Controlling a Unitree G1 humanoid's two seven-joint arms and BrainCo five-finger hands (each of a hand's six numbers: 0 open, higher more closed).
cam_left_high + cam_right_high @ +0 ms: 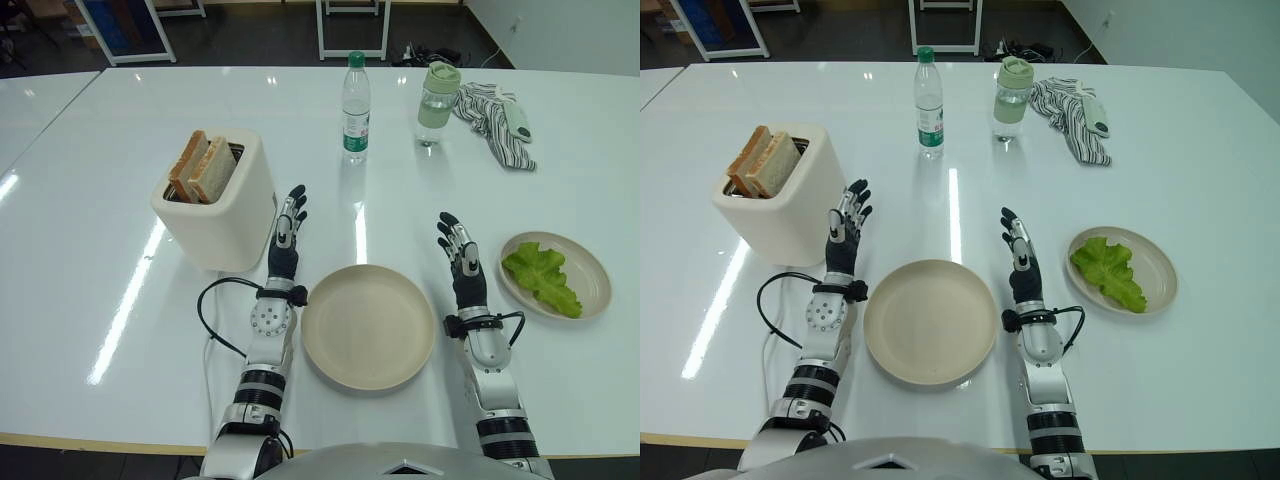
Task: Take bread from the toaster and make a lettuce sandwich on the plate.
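Standing in the toaster (225,215), the bread slices (200,165) look light and crumbly, so pinch their exposed tops gently; your left hand (285,245) and right hand (462,262) are spread and empty, flanking the plate (368,325).

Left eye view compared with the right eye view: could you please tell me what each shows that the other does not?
Only the left eye view gives a broad strip of the neighbouring table beyond the seam at far left. Only the right eye view gives a wide stretch of bare table to the right of the lettuce plate. Both share the toaster holding two bread slices, the empty plate between the open left hand and right hand, the lettuce, a water bottle, a green-lidded bottle and a striped cloth.
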